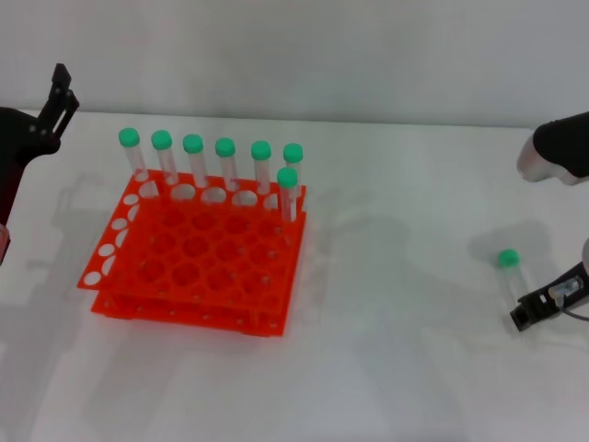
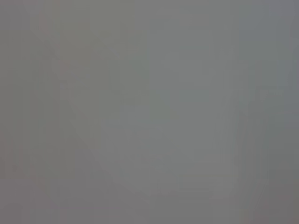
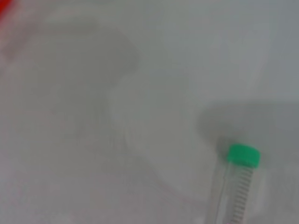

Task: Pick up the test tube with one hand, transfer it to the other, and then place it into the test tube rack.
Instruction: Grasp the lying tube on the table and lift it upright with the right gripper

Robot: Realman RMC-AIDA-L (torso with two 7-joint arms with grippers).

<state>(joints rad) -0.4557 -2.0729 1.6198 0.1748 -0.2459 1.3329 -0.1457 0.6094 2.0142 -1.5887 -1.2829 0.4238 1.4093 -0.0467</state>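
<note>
A clear test tube [image 1: 512, 279] with a green cap lies at the right of the white table. The right wrist view shows that test tube [image 3: 236, 186] close up, running off the picture's edge. My right gripper [image 1: 534, 311] sits low at the tube's capless end, right against it; whether it holds the tube is hidden. The orange-red test tube rack [image 1: 198, 262] stands left of centre, with several green-capped tubes [image 1: 225, 166] upright along its far row. My left gripper [image 1: 57, 99] hangs raised at the far left, apart from the rack. The left wrist view is blank grey.
The white table [image 1: 386, 368] stretches between the rack and the lying tube. A pale wall rises behind the table's far edge. A corner of the rack [image 3: 3, 7] shows red in the right wrist view.
</note>
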